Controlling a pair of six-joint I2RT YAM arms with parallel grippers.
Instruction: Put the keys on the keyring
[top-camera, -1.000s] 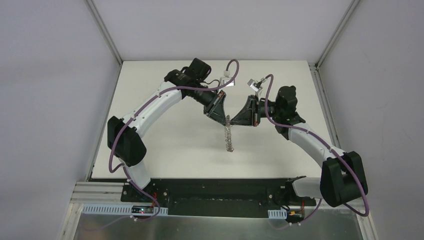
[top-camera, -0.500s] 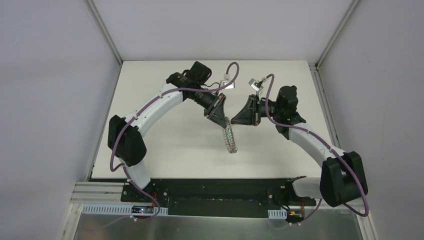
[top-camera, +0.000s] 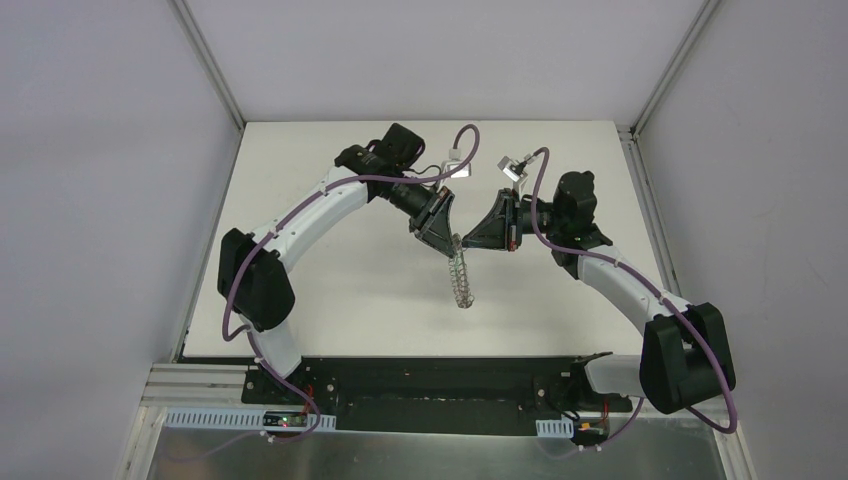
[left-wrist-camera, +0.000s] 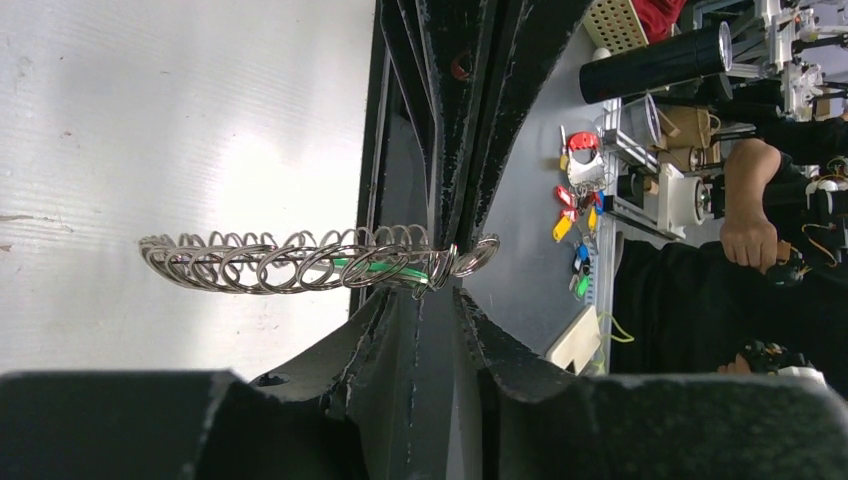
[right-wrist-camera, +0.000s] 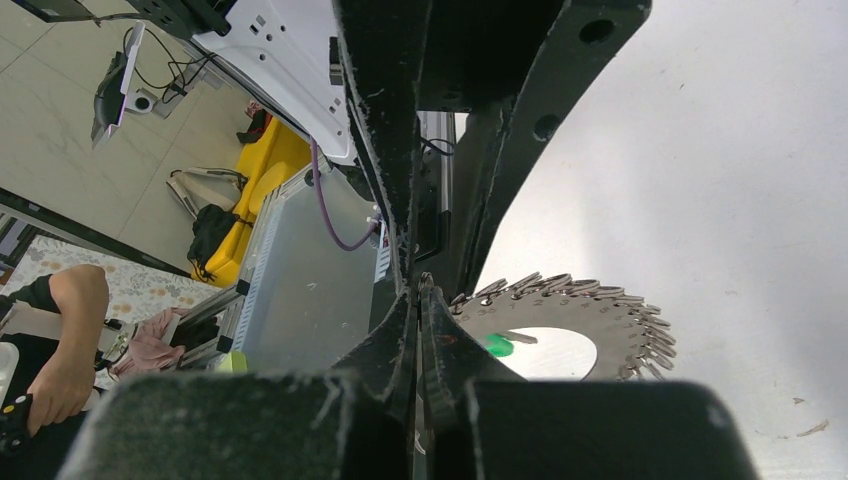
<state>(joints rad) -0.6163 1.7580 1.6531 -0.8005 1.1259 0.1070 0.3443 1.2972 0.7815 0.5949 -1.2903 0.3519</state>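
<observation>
Keyring (left-wrist-camera: 290, 262): over the table (top-camera: 330, 270), its rim at both my grippers' tips; light and stiff, with a springy wire fringe.
Key (right-wrist-camera: 497, 345): tiny, green-headed, at the ring's hole; probably slippery.
Right gripper (right-wrist-camera: 420, 292): pinched together on the rim.
Left gripper (left-wrist-camera: 437, 300): at the rim; it is parted a little.
Best hold: the flat band, not the loops.

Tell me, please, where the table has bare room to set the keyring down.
Widest bare patch: the table between both forearms, from below the hanging keyring to the near edge. Another lies at the far left corner, beyond the left arm. Crowded: the middle, where the left gripper and right gripper meet.
</observation>
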